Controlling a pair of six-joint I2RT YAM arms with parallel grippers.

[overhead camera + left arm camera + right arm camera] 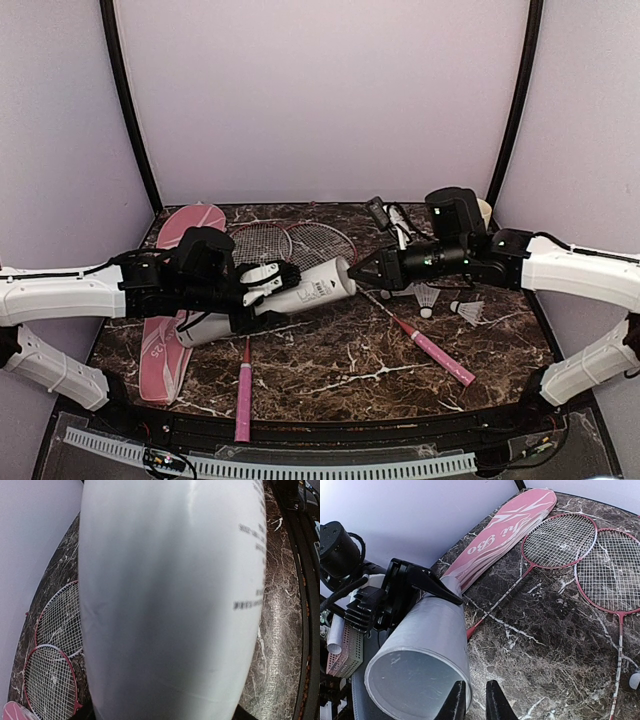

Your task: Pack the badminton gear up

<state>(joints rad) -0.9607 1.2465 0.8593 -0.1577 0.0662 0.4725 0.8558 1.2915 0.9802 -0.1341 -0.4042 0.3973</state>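
My left gripper (262, 284) is shut on the white tube (300, 290) and holds it tilted over the table, open mouth to the right. The tube fills the left wrist view (170, 600). My right gripper (354, 272) sits at the tube's mouth (415, 680); its fingers (475, 702) stand a narrow gap apart with the tube's rim between them. Two red-rimmed racquet heads (262, 243) (320, 243) lie behind the tube, with pink handles (243, 392) (440, 357) nearer. The pink lettered cover (168, 335) lies at the left. Shuttlecocks (427, 297) (467, 312) lie under the right arm.
A cream mug (485, 211) stands at the back right behind the right arm. The cover (505, 525) and both racquet heads (560, 540) (615, 570) show in the right wrist view. A grey perforated strip (270, 462) runs along the near edge.
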